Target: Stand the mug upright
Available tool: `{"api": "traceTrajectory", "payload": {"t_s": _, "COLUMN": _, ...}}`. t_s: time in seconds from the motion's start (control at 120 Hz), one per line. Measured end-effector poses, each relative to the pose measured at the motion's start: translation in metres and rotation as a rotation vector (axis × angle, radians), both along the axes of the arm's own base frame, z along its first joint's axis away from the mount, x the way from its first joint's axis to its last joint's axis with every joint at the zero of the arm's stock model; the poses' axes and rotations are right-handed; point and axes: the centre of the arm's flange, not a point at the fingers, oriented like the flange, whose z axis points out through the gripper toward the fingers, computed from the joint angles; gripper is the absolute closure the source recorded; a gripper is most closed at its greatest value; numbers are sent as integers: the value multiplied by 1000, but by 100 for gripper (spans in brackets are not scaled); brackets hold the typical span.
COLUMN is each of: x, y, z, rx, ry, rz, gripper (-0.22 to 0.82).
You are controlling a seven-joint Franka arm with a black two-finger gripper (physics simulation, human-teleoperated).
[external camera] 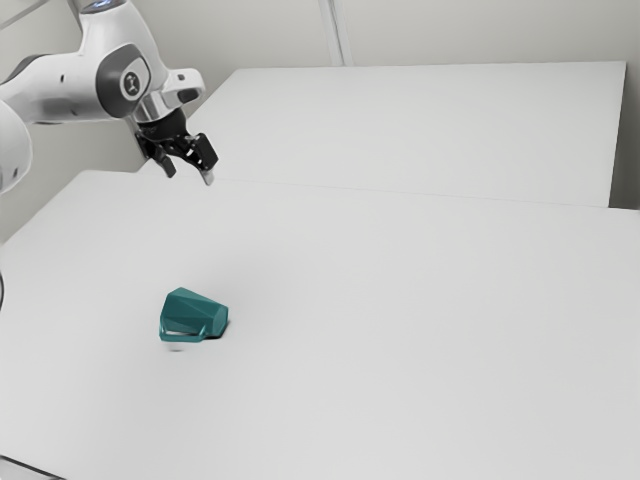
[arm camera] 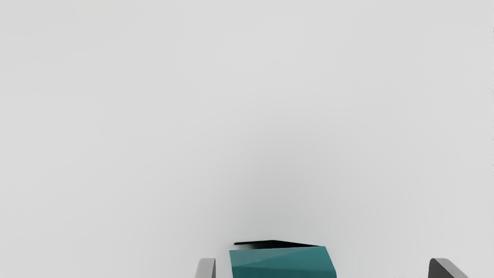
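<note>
Far left of the exterior view: white-and-grey arm [external camera: 70, 85] comes in and holds its black, grey-tipped fingers [external camera: 206, 152] well above the surface, apart from everything. Fingers are spread wide, nothing pinched. In the wrist view the gap looks wider than the part of the mug showing between them, so my read is there's clearance to straddle it.

Below them, teal faceted mug [external camera: 193, 309] is on its side, so not upright. It rests on its wall. Teal loop handle [external camera: 183, 338] sticks out on the camera side, low down; can't tell if it touches. If it does, it probably helps stop a roll.

Narrower end points to the exterior view's right; I take that for the base, mouth to the left.

Further right: plain white surface [external camera: 420, 340], room to stand it up. Judgement: needs a firm grip on the body, then a tilt onto the base. Risk: tapered wall slips, or mug rolls.
</note>
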Motion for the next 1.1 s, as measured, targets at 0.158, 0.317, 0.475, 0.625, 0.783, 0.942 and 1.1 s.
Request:
{"api": "traceTrajectory", "payload": {"t_s": 0.158, "x": -32, "y": 9, "z": 2, "rx": -103, "ry": -10, "rz": 8, "gripper": 0}}
{"api": "traceTrajectory", "payload": {"t_s": 0.317, "x": -62, "y": 39, "z": -27, "rx": -286, "ry": 65, "rz": 95, "gripper": 0}}
{"api": "traceTrajectory", "payload": {"t_s": 0.475, "x": -113, "y": 151, "z": -76, "rx": -411, "ry": 138, "rz": 338, "gripper": 0}}
{"api": "traceTrajectory", "payload": {"t_s": 0.625, "x": -154, "y": 240, "z": -126, "rx": -493, "ry": 175, "rz": 515, "gripper": 0}}
{"api": "traceTrajectory", "payload": {"t_s": 0.783, "x": -102, "y": 184, "z": -159, "rx": -550, "ry": 220, "rz": 345, "gripper": 0}}
{"api": "traceTrajectory", "payload": {"t_s": 0.942, "x": -105, "y": 195, "z": -193, "rx": -639, "ry": 233, "rz": 323, "gripper": 0}}
{"api": "traceTrajectory", "payload": {"t_s": 1.1, "x": -108, "y": 193, "z": -227, "rx": -748, "ry": 244, "rz": 290, "gripper": 0}}
